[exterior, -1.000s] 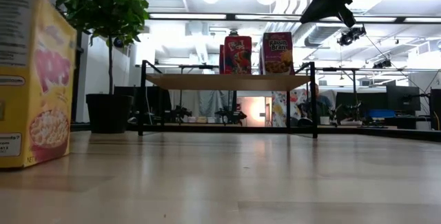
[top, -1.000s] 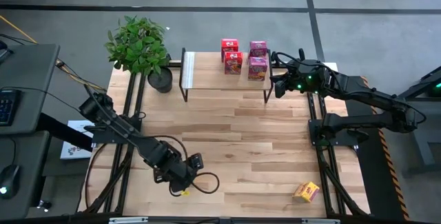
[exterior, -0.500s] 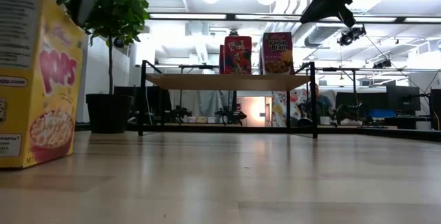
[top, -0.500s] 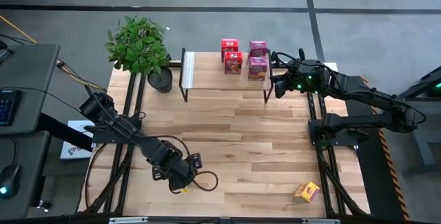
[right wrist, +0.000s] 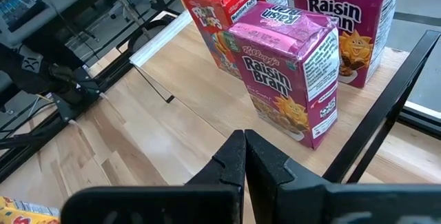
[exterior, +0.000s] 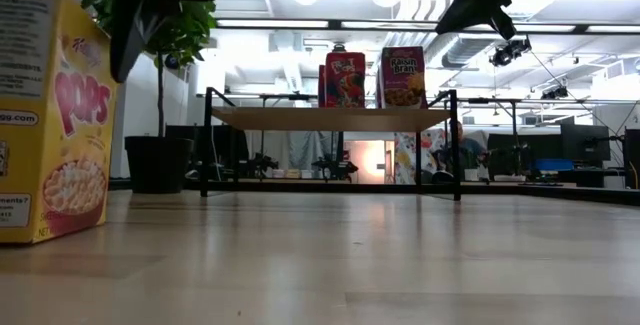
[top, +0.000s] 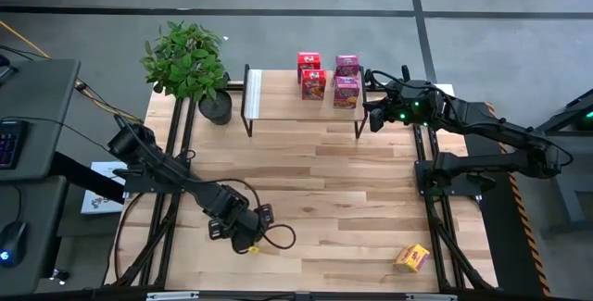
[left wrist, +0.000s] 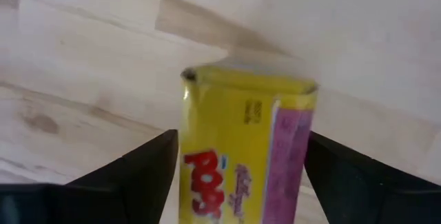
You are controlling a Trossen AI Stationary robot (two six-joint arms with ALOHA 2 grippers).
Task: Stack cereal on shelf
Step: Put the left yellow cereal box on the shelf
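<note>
A yellow cereal box (exterior: 55, 115) stands upright on the table near its front left, and also shows in the left wrist view (left wrist: 241, 134). My left gripper (top: 248, 236) is open above it, pointing down, with one finger on each side of the box's upper end. A second yellow box (top: 412, 257) lies on the table at the front right. Two red boxes (top: 311, 74) and two pink boxes (top: 346, 79) stand on the shelf (top: 278, 97). My right gripper (right wrist: 244, 148) is shut and empty beside the shelf's right end. My left gripper's open fingers (left wrist: 148, 172) stand close on either side of the yellow box's upper end (left wrist: 207, 114), coming from above. I cannot tell whether they touch it. The box stands on the table.
A potted plant (top: 190, 60) stands at the table's far left corner, beside the shelf's left end. The left half of the shelf top is bare. Bare wooden tabletop (top: 334, 181) lies between the arms.
My left gripper has come down over the yellow box and now shows at the top of the low view. The box has turned slightly on the table. My right arm has kept still.
</note>
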